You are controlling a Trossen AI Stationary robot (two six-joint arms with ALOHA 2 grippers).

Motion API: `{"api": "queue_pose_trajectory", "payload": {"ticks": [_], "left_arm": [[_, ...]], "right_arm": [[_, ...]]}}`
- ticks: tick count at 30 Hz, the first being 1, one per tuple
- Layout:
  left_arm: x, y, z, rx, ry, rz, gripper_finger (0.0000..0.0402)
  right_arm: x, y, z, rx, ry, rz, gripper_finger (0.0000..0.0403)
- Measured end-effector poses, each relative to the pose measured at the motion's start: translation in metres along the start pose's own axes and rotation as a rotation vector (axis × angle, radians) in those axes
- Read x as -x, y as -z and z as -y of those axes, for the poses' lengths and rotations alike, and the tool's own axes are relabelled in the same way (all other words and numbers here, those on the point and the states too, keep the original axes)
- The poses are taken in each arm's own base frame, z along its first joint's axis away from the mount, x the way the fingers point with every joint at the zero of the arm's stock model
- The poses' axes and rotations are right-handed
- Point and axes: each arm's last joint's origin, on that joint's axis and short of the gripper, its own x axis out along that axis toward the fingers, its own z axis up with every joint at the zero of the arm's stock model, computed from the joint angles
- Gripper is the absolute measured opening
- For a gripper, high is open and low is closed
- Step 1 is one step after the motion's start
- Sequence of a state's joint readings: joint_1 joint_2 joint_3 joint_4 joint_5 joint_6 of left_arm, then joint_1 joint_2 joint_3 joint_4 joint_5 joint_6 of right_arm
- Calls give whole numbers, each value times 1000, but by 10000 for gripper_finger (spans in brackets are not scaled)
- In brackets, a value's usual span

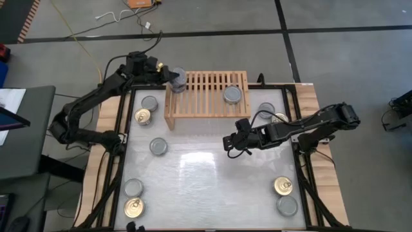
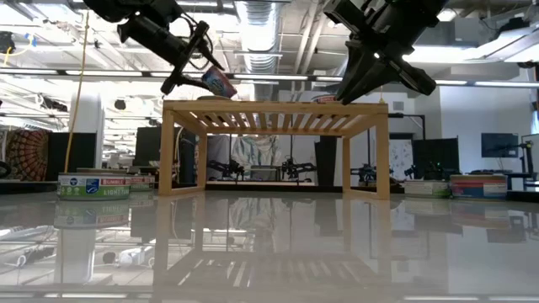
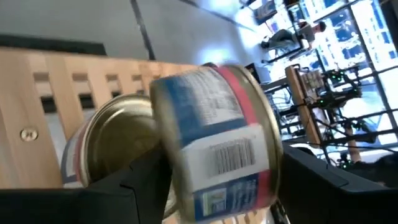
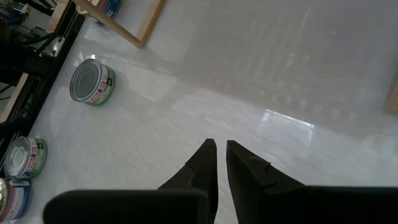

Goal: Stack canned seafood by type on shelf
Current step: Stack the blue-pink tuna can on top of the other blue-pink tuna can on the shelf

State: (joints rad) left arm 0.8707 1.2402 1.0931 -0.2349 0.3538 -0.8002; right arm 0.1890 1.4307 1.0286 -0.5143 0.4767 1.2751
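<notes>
Tilting can (image 3: 214, 140) between left gripper (image 3: 205, 180) fingers

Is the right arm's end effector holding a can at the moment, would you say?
No, the right end effector hangs nearly shut and empty over the bare white table.

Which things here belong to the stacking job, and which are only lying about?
Belonging to the job:
- shelf
- held can, clamped in the left tool over the shelf's corner
- silver can on the shelf
- loose cans on the table, e.g. gold-topped can

Lying about:
- yellow cable on the floor
- desk beside the table
</notes>
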Motion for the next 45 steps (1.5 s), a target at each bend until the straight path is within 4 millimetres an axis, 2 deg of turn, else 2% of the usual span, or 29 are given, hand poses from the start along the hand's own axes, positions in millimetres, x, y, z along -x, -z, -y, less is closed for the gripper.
{"api": "queue_pose_trajectory", "payload": {"ticks": [3,10,20,33,40,45], "left_arm": [[4,2,1,-34,-8,-14,244],[5,9,-9,35,-141,-51,245],[9,8,-6,58,-100,-55,245],[10,9,-7,72,-91,-94,245],[12,9,-10,59,-154,-55,245],[13,12,-9,29,-130,-95,245]], "right_arm": [[0,0,0,0,0,0,63],[0,-2,-3,-15,-25,9,63],[-1,-1,-4,-18,-35,11,63],[-25,10,-13,-32,-68,-2,63],[-23,9,-13,-34,-74,-7,63],[-23,10,-14,-33,-76,-9,63]]}}
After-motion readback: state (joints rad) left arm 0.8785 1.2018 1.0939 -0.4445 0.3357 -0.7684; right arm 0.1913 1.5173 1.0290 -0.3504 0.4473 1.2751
